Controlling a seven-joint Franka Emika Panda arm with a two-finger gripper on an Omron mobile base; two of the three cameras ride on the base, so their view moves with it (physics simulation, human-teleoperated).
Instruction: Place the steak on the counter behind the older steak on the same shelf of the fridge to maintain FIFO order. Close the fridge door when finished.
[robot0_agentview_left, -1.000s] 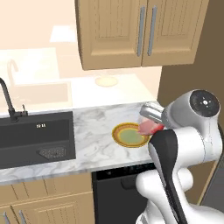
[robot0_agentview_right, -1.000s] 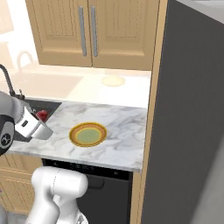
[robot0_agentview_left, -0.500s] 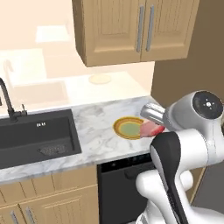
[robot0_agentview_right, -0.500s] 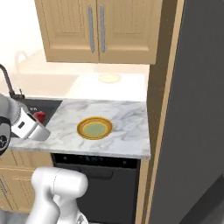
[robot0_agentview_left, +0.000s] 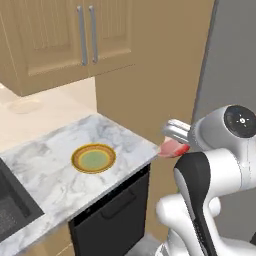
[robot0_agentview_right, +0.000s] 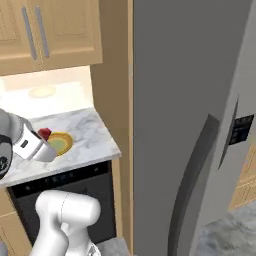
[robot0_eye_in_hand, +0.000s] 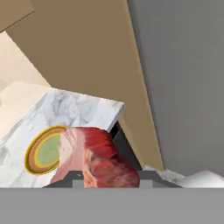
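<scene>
My gripper (robot0_agentview_left: 173, 144) is shut on the steak (robot0_agentview_left: 171, 149), a pink-red slab held in the air just off the counter's (robot0_agentview_left: 50, 185) right corner. In the hand view the steak (robot0_eye_in_hand: 98, 159) hangs between the gripper's (robot0_eye_in_hand: 103, 177) fingertips, its pale fat edge to the left. From the right base the steak (robot0_agentview_right: 45, 133) shows as a red bit at the gripper (robot0_agentview_right: 42, 143). The grey fridge (robot0_agentview_right: 180, 90) stands to the right. Its door (robot0_agentview_right: 235, 165) carries a long dark handle (robot0_agentview_right: 194, 177). The older steak and the shelf are hidden.
A yellow-rimmed green plate (robot0_agentview_left: 93, 158) lies on the marble counter, left of the gripper. A black dishwasher front (robot0_agentview_left: 112, 210) sits under it. Tan wall cabinets (robot0_agentview_left: 70, 35) hang above, and a tan side panel (robot0_agentview_left: 150, 75) stands between counter and fridge.
The whole picture has shifted: the base has swung right, the sink has partly left the views and the fridge has come in. The steak stays in my grip.
</scene>
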